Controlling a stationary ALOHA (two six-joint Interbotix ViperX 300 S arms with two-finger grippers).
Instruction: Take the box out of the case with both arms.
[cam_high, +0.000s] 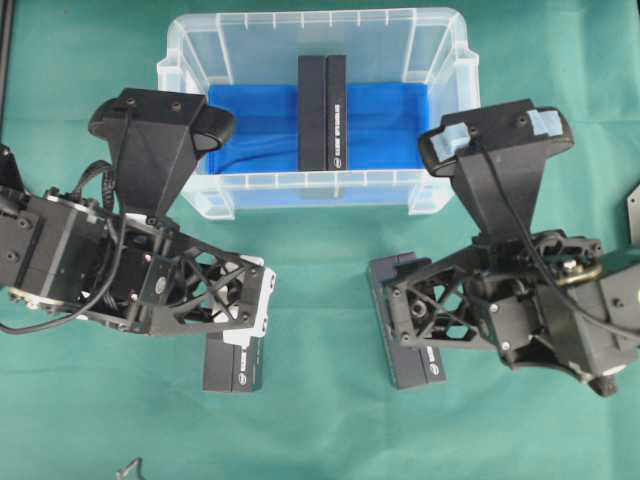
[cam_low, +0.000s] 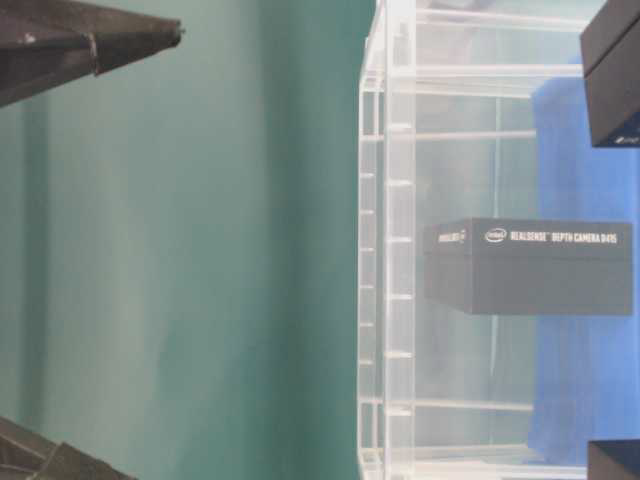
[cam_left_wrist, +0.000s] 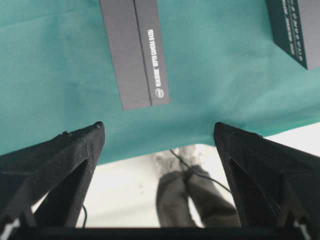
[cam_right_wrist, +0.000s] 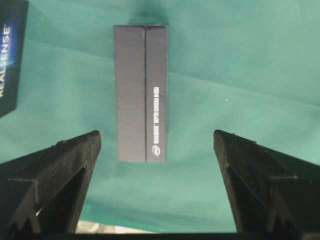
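The case (cam_high: 190, 55) is a clear plastic bin at the back middle, with a blue sheet on its floor. One dark box (cam_high: 322, 112) stands on edge in its middle; the table-level view shows it through the ribbed wall (cam_low: 530, 265). My left gripper (cam_high: 250, 308) hangs in front of the case's left corner, outside it. My right gripper (cam_high: 392, 298) hangs in front of the right corner. Both wrist views show the jaws wide apart with nothing held between them, left gripper (cam_left_wrist: 159, 126) and right gripper (cam_right_wrist: 157, 133). Neither touches the case or its box.
Two more dark boxes lie on the green cloth in front of the case, one under each gripper (cam_high: 232, 365) (cam_high: 415, 345). The right wrist view shows one flat on the cloth (cam_right_wrist: 140, 95). Past the table's front edge stand a person's legs (cam_left_wrist: 195, 195).
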